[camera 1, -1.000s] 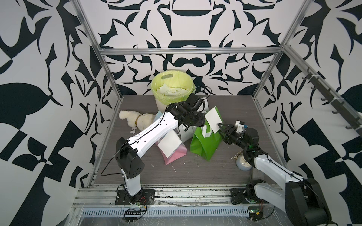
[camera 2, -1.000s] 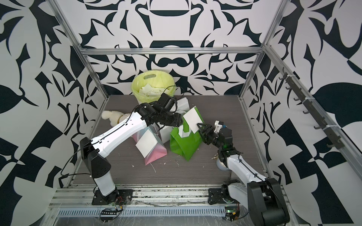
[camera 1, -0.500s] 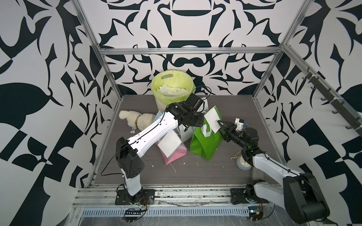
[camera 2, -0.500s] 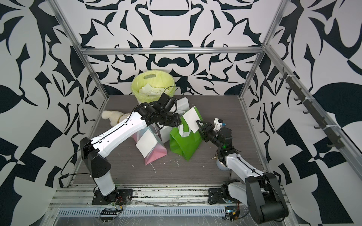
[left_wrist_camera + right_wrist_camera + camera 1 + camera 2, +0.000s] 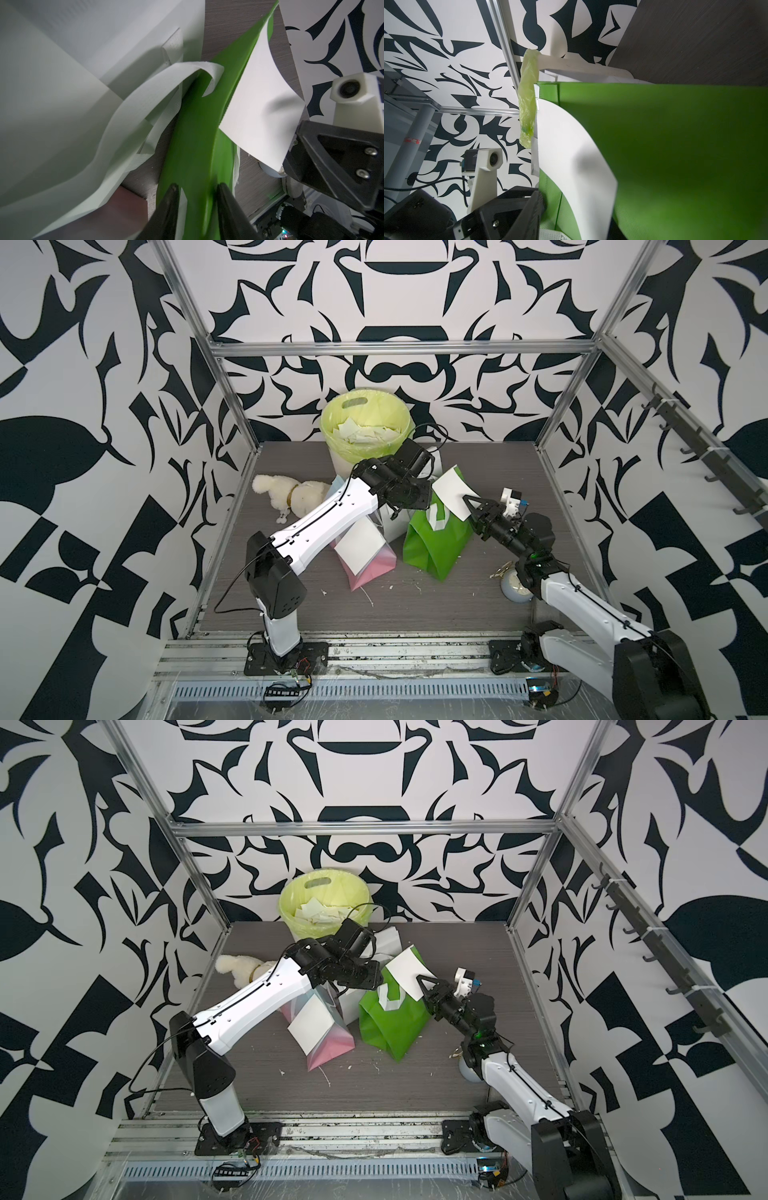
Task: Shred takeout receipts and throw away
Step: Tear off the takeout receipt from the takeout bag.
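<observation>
Because the white rectangular paper receipt [image 5: 455, 495] stands tilted out of the mouth of the green paper gift bag [image 5: 432, 547], with its free corner pointing right, the right hand [image 5: 469, 507] is plainly the nearer. Its jaws stand either side of that near-right corner. In the right wrist view green shows between the sheet and one finger, so I cannot tell whether the pinch is made.

The left hand [image 5: 196, 187] lies just left of the receipt, its fingers straddling the bag's green rim. Whether it is clenched there I cannot tell either. The sheet's far-left edge meets that rim, so its long axis seems to run from the bag up and rightward. A pull that way should free it, and the far-left edge would then face the left hand for tearing.

Thin paper like this curls and slips easily.

Room is tight on the left, where a pink paper bag [image 5: 374, 568] carries a second white sheet [image 5: 359, 545]. Far centre on the grey wood-grain worktop [image 5: 415, 605] stands the round bin lined with yellow-green plastic [image 5: 328, 423], which holds torn white scraps [image 5: 365, 433].
</observation>
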### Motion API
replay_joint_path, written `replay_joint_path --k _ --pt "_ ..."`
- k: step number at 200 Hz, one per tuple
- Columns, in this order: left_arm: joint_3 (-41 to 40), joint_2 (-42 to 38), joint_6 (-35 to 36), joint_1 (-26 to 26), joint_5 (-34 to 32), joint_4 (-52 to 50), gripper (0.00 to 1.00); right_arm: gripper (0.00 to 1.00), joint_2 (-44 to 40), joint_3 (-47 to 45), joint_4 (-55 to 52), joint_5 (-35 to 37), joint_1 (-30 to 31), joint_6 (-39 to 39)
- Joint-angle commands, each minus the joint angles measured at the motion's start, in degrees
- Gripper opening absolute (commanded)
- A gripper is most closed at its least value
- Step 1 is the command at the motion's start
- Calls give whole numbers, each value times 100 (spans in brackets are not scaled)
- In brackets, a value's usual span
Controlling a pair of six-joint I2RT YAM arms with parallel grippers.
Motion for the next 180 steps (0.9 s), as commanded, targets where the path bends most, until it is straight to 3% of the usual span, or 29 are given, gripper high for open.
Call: replay_joint_path --k 1,56,90,141,180 --pt "38 0 -20 -9 -4 -168 34 35 50 243 190 97 74 -66" --pt "-20 25 -46 -13 -109 -147 33 12 -126 464 -88 164 80 -84" --pt "-35 35 -88 -13 -199 -185 23 0 -320 631 -356 289 80 -92" --pt "-72 59 -168 -13 -274 -180 7 0 -246 1046 -508 375 80 -21" --pt "-68 88 -196 -11 -380 -245 0 0 30 1450 -500 386 78 67"
